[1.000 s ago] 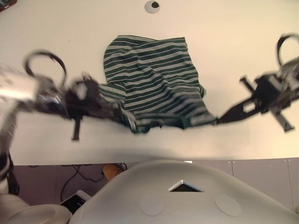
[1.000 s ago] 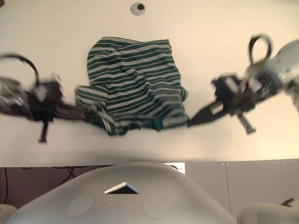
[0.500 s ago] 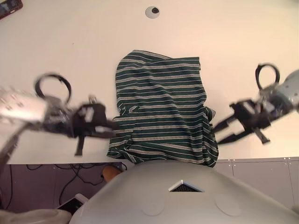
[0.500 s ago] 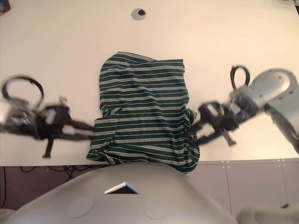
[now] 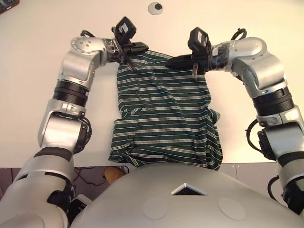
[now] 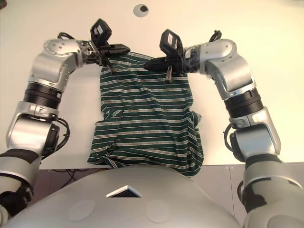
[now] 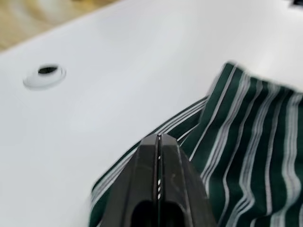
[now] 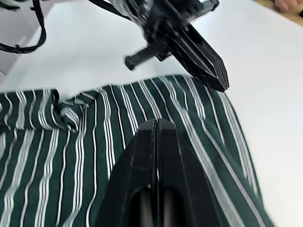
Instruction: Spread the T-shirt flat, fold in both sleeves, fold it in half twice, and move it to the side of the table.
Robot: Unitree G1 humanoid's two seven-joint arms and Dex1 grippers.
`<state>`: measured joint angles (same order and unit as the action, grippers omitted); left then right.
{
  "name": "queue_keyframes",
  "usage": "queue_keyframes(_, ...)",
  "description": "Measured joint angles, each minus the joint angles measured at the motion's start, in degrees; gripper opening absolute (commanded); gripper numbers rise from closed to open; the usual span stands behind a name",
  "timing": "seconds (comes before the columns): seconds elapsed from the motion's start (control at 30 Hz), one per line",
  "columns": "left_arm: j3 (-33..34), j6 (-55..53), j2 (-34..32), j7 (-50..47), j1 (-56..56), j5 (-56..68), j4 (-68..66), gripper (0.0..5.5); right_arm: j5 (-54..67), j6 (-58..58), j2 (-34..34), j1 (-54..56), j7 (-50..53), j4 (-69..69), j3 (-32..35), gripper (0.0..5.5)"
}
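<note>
L tool (image 7: 158, 138) w/ tips pressed together over striped T-shirt (image 7: 246, 137) edge on white table (image 7: 118, 61) (round grommet (image 7: 45, 75) nearby).

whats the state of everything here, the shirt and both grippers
T-shirt: laid lengthwise on the table, wrinkled, not yet flat, near hem at the table's front edge
left gripper: shut, tip at the shirt's far left corner
right gripper: shut, tip above the shirt near its far edge

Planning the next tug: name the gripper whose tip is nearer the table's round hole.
The left gripper, at the T-shirt's far left corner, beside bare table. The right gripper lies over the stripes, farther from the round hole.
</note>
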<state>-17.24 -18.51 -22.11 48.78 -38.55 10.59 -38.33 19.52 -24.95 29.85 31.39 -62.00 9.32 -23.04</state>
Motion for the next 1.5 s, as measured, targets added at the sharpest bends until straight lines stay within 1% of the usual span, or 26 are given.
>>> queue_keyframes(0.07, -0.66, 2.24, 2.47, -0.01, -1.64, -2.89, -8.41, 0.00, -2.29, 1.09, 0.33, -2.09, -1.50, -0.37, -1.78, 0.01)
queue_keyframes(0.13, -0.05, 3.97, 3.51, 0.67, -3.49, -3.45, -13.53, 0.00, -5.65, 3.27, 0.45, -3.59, -2.54, -0.05, -3.85, 0.01)
queue_keyframes(0.23, 2.22, 3.72, 4.28, 2.55, -6.00, -3.79, -18.96, 0.00, -12.14, 6.92, 0.56, -4.37, -2.40, 3.15, -6.41, 0.01)
queue_keyframes(0.3, 5.00, 1.18, 4.26, 1.47, -8.29, -3.62, -23.11, 0.00, -14.86, 9.77, 1.17, -5.39, -3.15, 4.06, -7.70, 0.01)
queue_keyframes(0.37, 9.39, -2.47, 3.85, -2.75, -10.81, -1.94, -28.12, 0.00, -15.38, 12.18, 3.08, -5.95, -5.87, 3.35, -8.54, 0.01)
queue_keyframes(0.4, 11.91, -3.64, 3.62, -6.36, -12.07, -1.33, -30.45, 0.00, -15.45, 13.45, 4.08, -6.41, -7.36, 2.75, -8.94, 0.01)
queue_keyframes(0.47, 15.36, -3.76, 2.60, -11.50, -13.24, -0.77, -33.43, 0.00, -15.56, 14.62, 4.89, -6.70, -9.08, 2.40, -9.12, 0.01)
queue_keyframes(0.6, 18.99, -2.63, 1.16, -15.99, -13.39, -0.69, -35.53, 0.00, -15.72, 15.96, 5.33, -7.06, -11.11, 2.62, -9.25, 0.01)
queue_keyframes(0.7, 19.94, -2.47, 1.23, -16.09, -13.42, -1.56, -35.65, 0.00, -15.16, 15.33, 7.59, -8.65, -14.31, -0.12, -9.40, 0.01)
queue_keyframes(0.77, 20.39, -2.18, 1.32, -15.30, -13.37, -2.05, -35.65, 0.00, -12.24, 11.92, 9.49, -11.30, -16.72, -3.77, -8.18, 0.01)
queue_keyframes(0.83, 20.56, -0.55, 1.40, -11.21, -13.21, -2.08, -35.28, 0.00, -10.14, 8.40, 8.82, -12.24, -16.33, -4.56, -6.30, 0.01)
queue_keyframes(0.87, 20.67, 0.31, 1.45, -7.15, -13.10, -1.87, -34.29, 0.00, -8.49, 6.41, 7.11, -11.77, -14.18, -3.77, -3.68, 0.01)
queue_keyframes(0.93, 19.60, 1.28, 1.48, 2.27, -12.93, -1.51, -28.82, 0.00, -3.64, 0.32, -0.69, -5.46, -5.86, 2.09, 3.91, 0.01)
queue_keyframes(0.97, 18.35, 1.15, 1.24, 6.81, -12.26, -1.47, -23.90, 0.00, -1.41, -3.05, -4.21, -0.56, -1.86, 5.88, 7.99, 0.21)
queue_keyframes(1.03, 16.24, -1.13, -0.75, 12.77, -7.95, -0.94, -11.33, 0.00, 1.50, -7.10, -7.15, 6.42, 1.88, 11.17, 12.94, 0.54)
queue_keyframes(1.07, 15.35, -2.51, -1.87, 14.45, -5.04, -0.27, -5.45, 0.00, 2.09, -7.78, -7.33, 7.88, 2.70, 13.22, 14.17, 0.72)
queue_keyframes(1.13, 14.53, -5.71, -4.42, 16.31, 2.00, 0.34, 6.33, 0.00, 2.21, -7.52, -7.83, 9.53, 3.72, 17.89, 14.67, 1.05)
queue_keyframes(1.17, 14.42, -6.81, -5.16, 16.63, 4.43, 0.78, 10.08, 0.00, 1.55, -6.92, -8.66, 9.80, 3.79, 19.64, 14.62, 1.22)
queue_keyframes(1.23, 13.78, -10.54, -7.15, 17.56, 10.60, 2.06, 21.81, 0.00, -0.35, -5.51, -10.06, 10.29, 3.69, 24.95, 13.31, 1.57)
queue_keyframes(1.3, 12.89, -13.55, -9.31, 18.24, 15.05, 3.39, 31.43, 0.00, -2.16, -3.83, -11.52, 10.70, 3.37, 29.38, 12.27, 1.57)
queue_keyframes(1.4, 11.01, -17.63, -12.15, 17.95, 21.53, 4.43, 46.17, 0.00, -5.42, -0.55, -11.58, 11.95, 2.07, 36.99, 10.36, 1.57)
queue_keyframes(1.47, 6.03, -21.09, -13.79, 15.82, 28.40, 4.70, 58.02, 0.00, -10.21, 3.66, -14.12, 13.46, 0.68, 44.77, 7.40, 1.57)
queue_keyframes(1.5, 5.27, -21.65, -14.00, 14.53, 29.58, 4.53, 59.60, 0.00, -11.24, 5.22, -15.41, 14.15, -0.33, 46.09, 7.02, 1.57)
